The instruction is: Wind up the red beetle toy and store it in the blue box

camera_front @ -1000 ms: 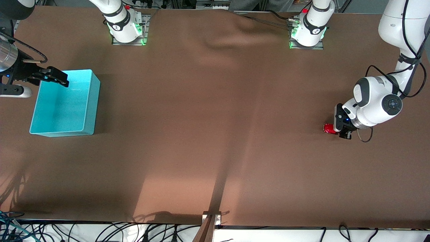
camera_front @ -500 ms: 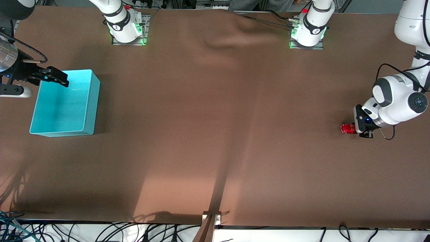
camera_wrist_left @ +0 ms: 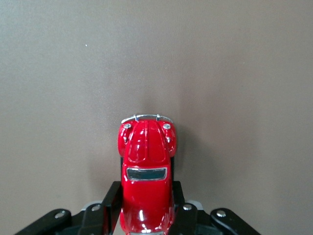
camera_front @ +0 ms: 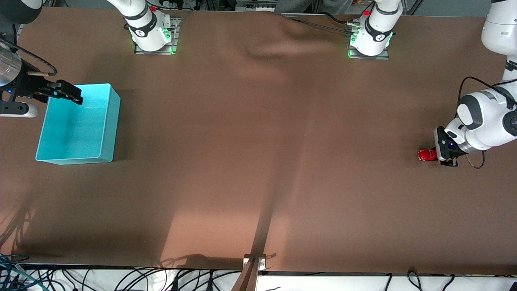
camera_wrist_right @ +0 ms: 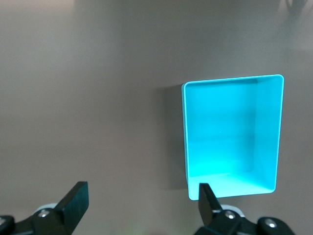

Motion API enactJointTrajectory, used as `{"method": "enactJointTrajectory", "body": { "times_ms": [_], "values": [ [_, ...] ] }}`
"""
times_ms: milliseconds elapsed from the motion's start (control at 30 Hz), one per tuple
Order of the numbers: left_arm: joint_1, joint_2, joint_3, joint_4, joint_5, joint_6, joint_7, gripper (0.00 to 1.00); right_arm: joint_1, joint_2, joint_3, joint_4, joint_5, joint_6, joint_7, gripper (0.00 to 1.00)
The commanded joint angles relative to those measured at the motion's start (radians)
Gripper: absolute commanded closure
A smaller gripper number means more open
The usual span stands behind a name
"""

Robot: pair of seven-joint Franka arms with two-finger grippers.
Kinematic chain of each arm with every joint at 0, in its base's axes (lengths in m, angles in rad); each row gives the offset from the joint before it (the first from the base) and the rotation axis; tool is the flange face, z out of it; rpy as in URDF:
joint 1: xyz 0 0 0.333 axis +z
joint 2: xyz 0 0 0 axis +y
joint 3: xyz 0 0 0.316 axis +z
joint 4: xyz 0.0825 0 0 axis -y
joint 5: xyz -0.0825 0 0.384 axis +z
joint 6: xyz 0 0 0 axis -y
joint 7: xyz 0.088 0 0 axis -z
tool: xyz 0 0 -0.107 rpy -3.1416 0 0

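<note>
Writing and labels: I can read no words on anything here. The black bands on my two bases carry a small white mark too small to make out.

Containers: one blue box (camera_front: pixel 78 123), open-topped, standing on the brown table (camera_front: pixel 242 161) at my right arm's end. Its inside (camera_wrist_right: pixel 232 137) shows only smooth cyan walls and floor, with nothing lying in it.

Red beetle toy (camera_front: pixel 426 154): one tiny glossy car, at my left arm's end of the table, well apart from the box. In my left wrist view the toy (camera_wrist_left: pixel 146 171) shows a rounded bonnet, a chrome bumper, two small headlamps and a dark windscreen, its nose pointing away from my wrist. It appears to sit on the table surface.

Left gripper (camera_front: pixel 442 151): low over the table at that same end, my fingers (camera_wrist_left: pixel 110 205) clenched on the rear flanks of the toy, one on each side of its body.

Right gripper (camera_front: pixel 66 93): hanging over the box's rim at the edge nearest my right arm's end, waiting. My fingers (camera_wrist_right: pixel 73 198) are spread wide with nothing between them, and the box lies beneath them in my right wrist view.
</note>
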State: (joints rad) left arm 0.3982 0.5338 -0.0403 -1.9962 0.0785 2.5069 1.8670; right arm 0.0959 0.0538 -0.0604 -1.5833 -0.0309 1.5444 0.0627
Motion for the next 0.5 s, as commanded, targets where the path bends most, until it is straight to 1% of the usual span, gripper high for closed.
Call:
{"method": "enactJointTrajectory", "body": {
  "times_ms": [0,467],
  "values": [
    [0.021,0.106,-0.001,0.037,0.029,0.02,0.023,0.83,-0.005,-0.008,-0.001,0.0,0.019,-0.004,-0.017,0.0],
    [0.042,0.11,-0.001,0.05,0.03,0.02,0.026,0.81,-0.005,-0.006,-0.001,0.0,0.019,-0.003,-0.017,0.0]
  ]
}}
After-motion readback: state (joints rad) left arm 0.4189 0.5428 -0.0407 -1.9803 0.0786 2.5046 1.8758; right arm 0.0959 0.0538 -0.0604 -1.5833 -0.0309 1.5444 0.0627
